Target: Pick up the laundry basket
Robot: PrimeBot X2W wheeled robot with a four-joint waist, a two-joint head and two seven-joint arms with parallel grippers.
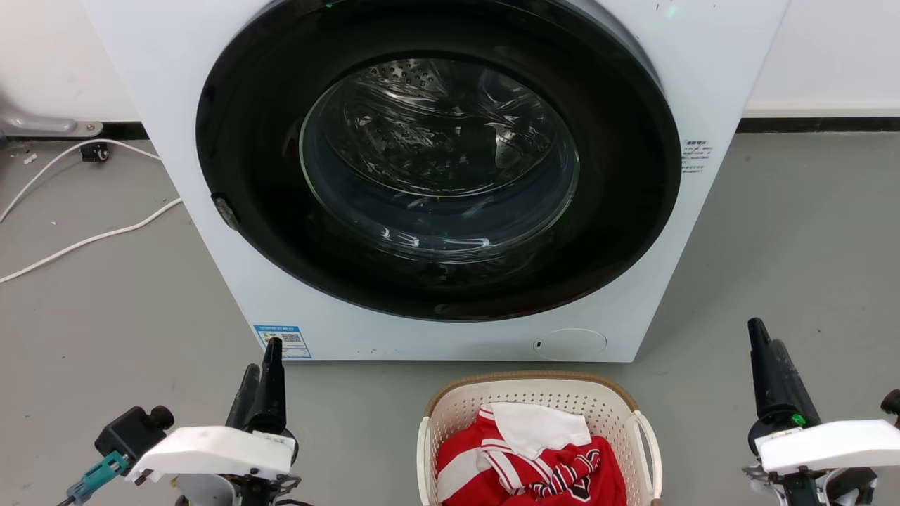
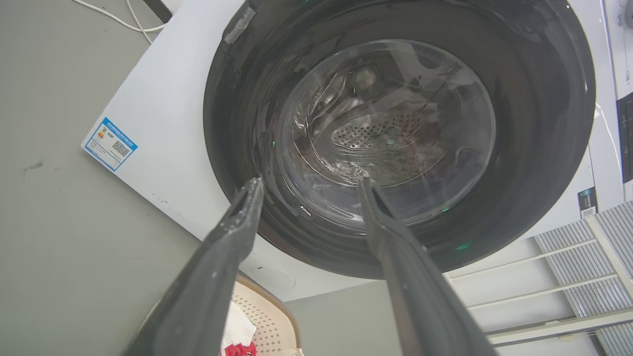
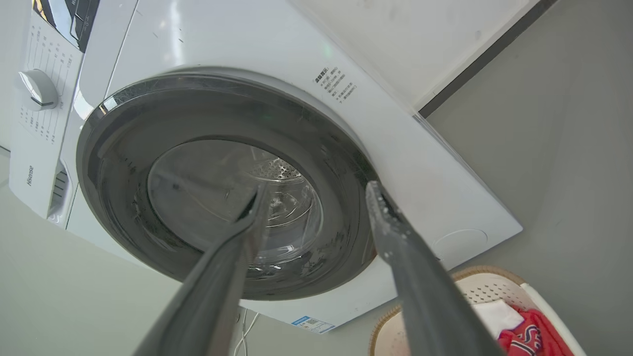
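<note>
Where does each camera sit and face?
Head view: on the head, facing down at washer and laundry basket; left gripper, right gripper at bottom corners.
Left wrist view: left wrist, along its open fingers toward the washer.
Right wrist view: right wrist, along its open fingers, washer too.
Shared: all three show washer and laundry basket.

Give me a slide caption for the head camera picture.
Open left pincer and right pincer flank the laundry basket of clothes before the washer.
</note>
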